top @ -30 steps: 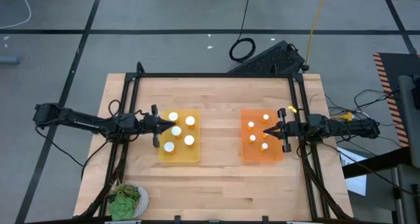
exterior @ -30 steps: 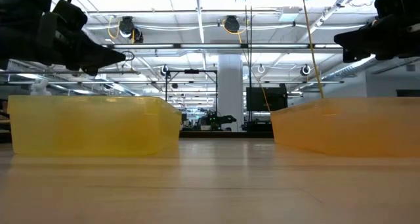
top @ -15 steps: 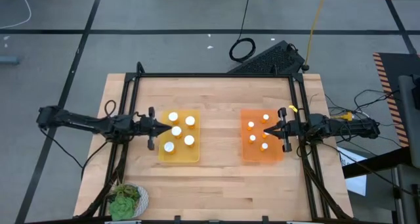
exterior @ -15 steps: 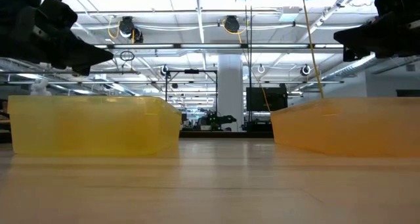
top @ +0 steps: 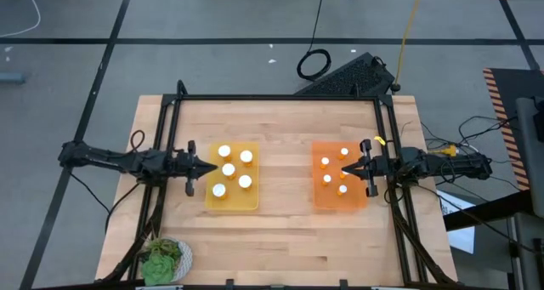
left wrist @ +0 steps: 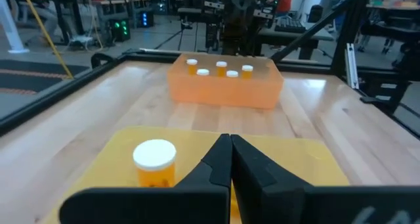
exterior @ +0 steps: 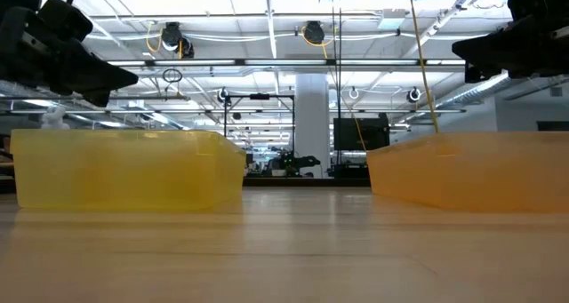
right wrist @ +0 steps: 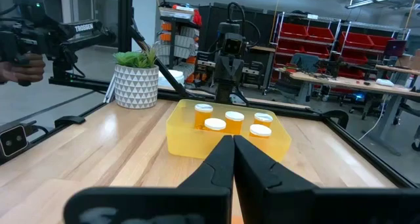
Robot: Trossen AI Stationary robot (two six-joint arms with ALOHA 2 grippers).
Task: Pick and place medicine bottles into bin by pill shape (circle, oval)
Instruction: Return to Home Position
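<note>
Overhead, the left gripper (top: 204, 166) has pulled back off the yellow tray (top: 230, 201), fingers pressed together and empty; five bottles (top: 219, 190) sit inside, five in the orange tray (top: 337, 199) under the closed right gripper (top: 347, 169). Sorting looks finished. Right wrist view: "TRIGGER" shows on background equipment (right wrist: 85, 29).

The wooden table (top: 280, 230) fills the middle of the high view. A yellow tray (top: 251, 201) sits on it left of the middle. An orange tray (top: 319, 196) sits on it right of the middle, well apart. A green plant in a white pot (top: 166, 258) sits at the lower left corner.
</note>
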